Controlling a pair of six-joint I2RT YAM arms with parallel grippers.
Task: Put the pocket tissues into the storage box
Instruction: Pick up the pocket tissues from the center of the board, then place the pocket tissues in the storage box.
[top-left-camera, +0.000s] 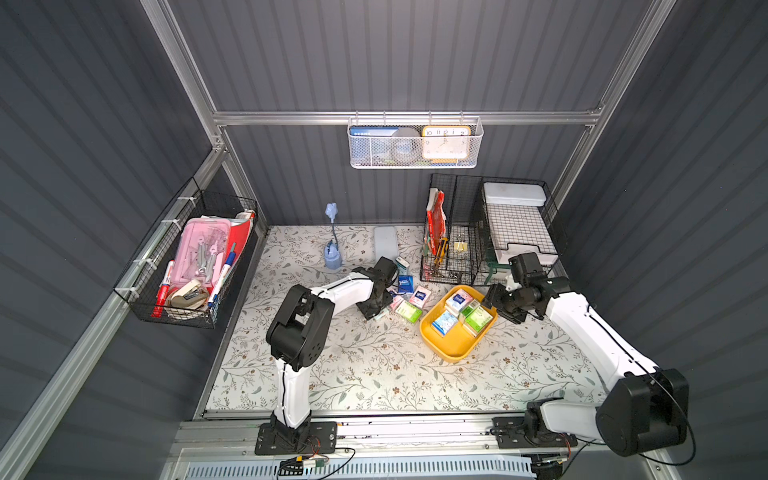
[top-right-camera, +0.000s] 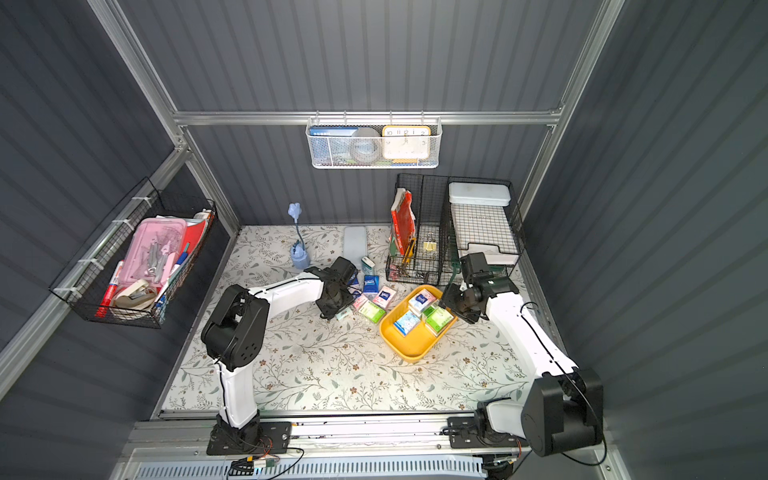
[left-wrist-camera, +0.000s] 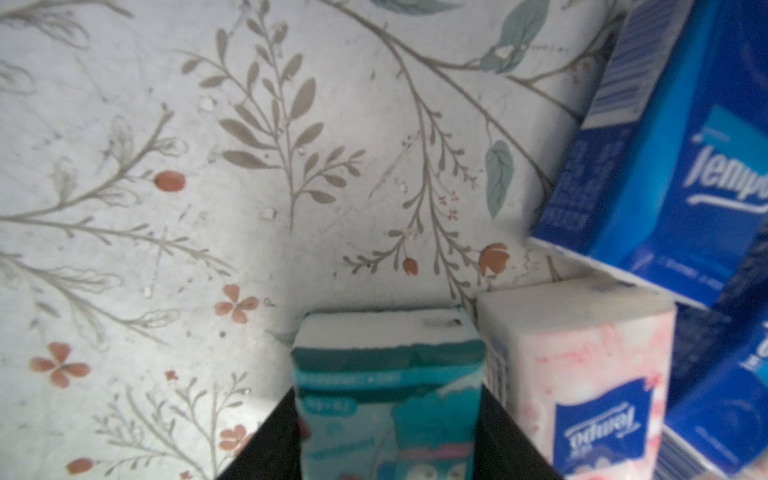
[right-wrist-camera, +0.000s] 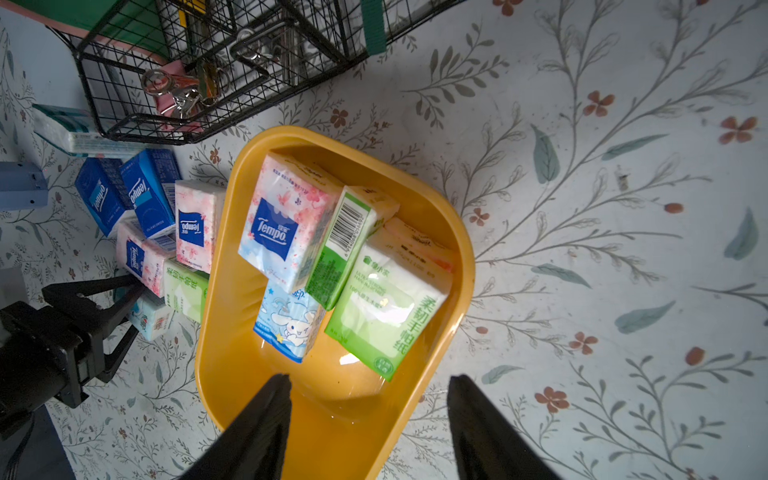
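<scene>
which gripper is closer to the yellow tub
Right. The right gripper hovers open at the rim of the yellow tub; the left gripper is off beside it, straddling a teal tissue packet.

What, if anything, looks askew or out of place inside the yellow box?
The box is packed untidily. A narrow green packet stands on edge between the pink one and the large green one. The pink one sits higher than the blue cartoon packet. Nothing looks damaged or spilled.
</scene>
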